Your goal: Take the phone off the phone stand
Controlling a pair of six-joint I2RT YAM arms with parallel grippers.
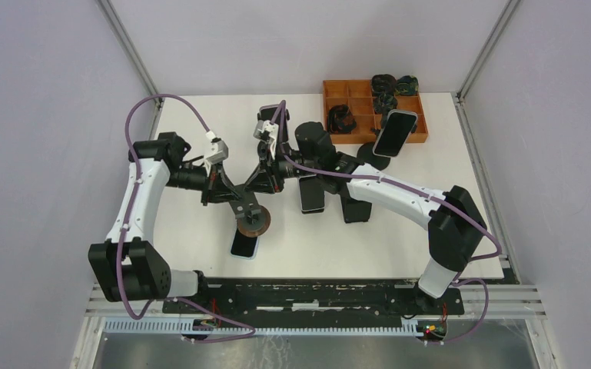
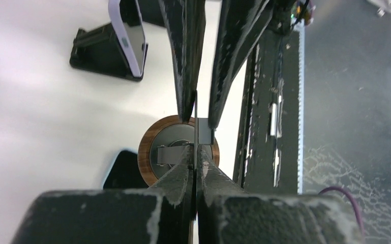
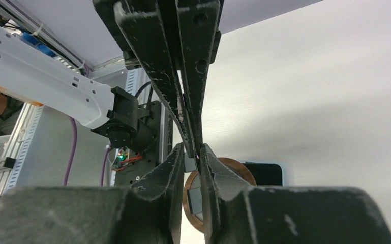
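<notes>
Table: white; both arms reach in from the near edge and meet left of centre, towards the near edge.

Tray: orange, divided into compartments, at the far right corner; small dark items lie in several compartments, too small to tell what they are.

Propped phone: leans tilted on a black stand just beside the tray's near side.

Phone: the task's thing; it lies flat on the table with its dark screen up, off the stand and just on the near side of it, close to the near edge and left of centre; the left wrist view shows one corner beside the stand's rim.

Round stand: wood-rimmed disc base with a grey metal upright; it carries no phone.

Lilac phone: leans in a black wedge stand; seen in the left wrist and top external views.

Left gripper: fingers pinched almost together; the thin grey upright of the round stand runs edge-on into the gap, so it is clamped on the round stand.

Right gripper: comes in from the opposite side; its fingertips straddle the grey plate of the same upright and are opening, slightly apart around it; the two grippers' tips sit just beside each other above the disc.
</notes>
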